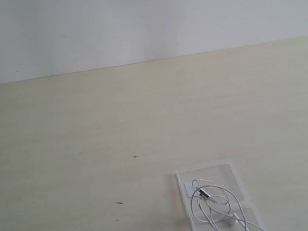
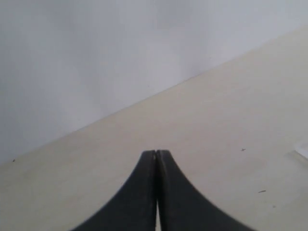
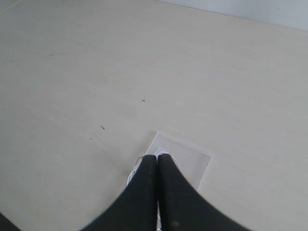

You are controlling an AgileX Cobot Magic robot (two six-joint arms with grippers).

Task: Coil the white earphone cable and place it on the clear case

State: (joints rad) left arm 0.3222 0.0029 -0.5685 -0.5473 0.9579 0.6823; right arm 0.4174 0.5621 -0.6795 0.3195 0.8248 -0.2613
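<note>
Lying in loose loops on flat transparent plastic case point(image 1: 225, 175), thin white earphone cable point(image 1: 206, 193) is judged light, limp, easily snagged; hold best taken where loops bunch, not at single strand. Clenched and empty: left tool point(image 2: 156, 155), right tool point(image 3: 157, 158), both held above pale desk point(image 1: 89, 127).

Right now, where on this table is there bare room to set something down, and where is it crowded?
The table is bare from the wall down across the left and middle, and in a strip right of the clear case. The only crowded spot is the lower right of the exterior view, where the white earphone cable lies looped on the case.
</note>
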